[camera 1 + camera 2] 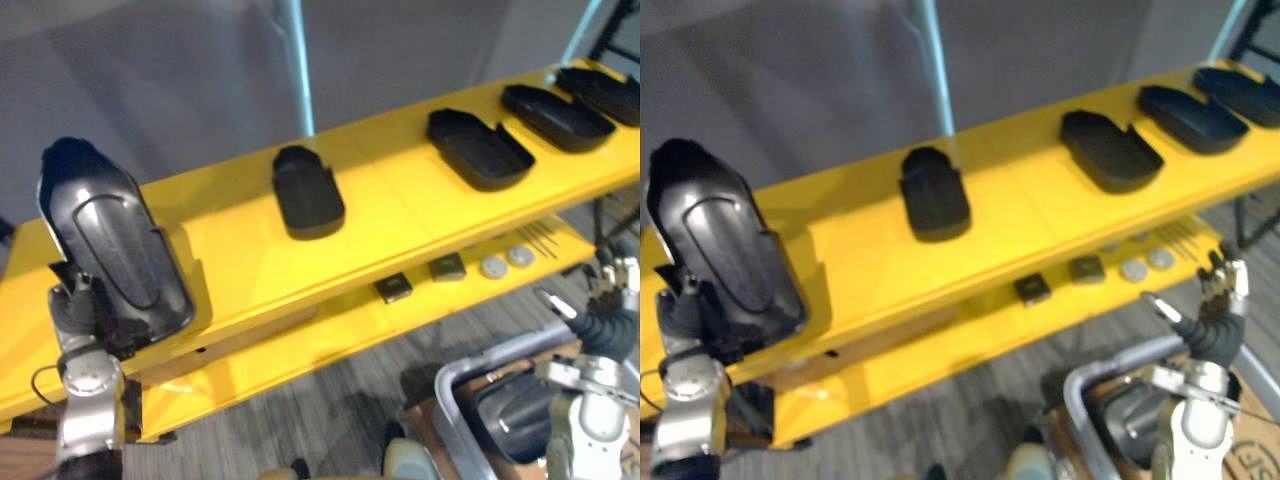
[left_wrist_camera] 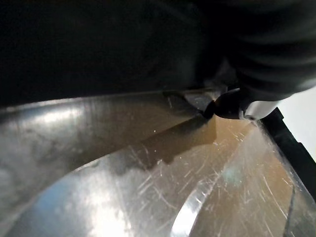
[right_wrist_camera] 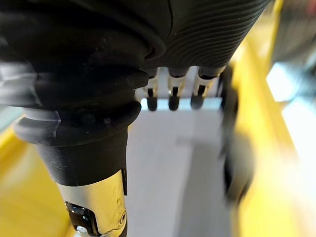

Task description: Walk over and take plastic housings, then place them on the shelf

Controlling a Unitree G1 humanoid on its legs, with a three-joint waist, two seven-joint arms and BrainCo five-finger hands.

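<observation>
Over the shelf (image 1: 400,200), at its left end, a housing (image 1: 115,250) is gripped by the left hand (image 1: 85,312), likely to be lowered flat next; the right hand (image 1: 1215,325) is open.

A bright yellow shelf (image 1: 400,215) is being shown against a plain grey wall (image 1: 180,90). Four matte black housings (image 1: 307,190) are being displayed along it. A glossy black housing (image 1: 115,245), streaked with pale grey reflections, is being held by the dark-covered left hand (image 1: 85,320). Grey carpet (image 1: 330,410) with fine darker streaks is being shown below, and a pale blue post (image 1: 298,60) behind.
</observation>
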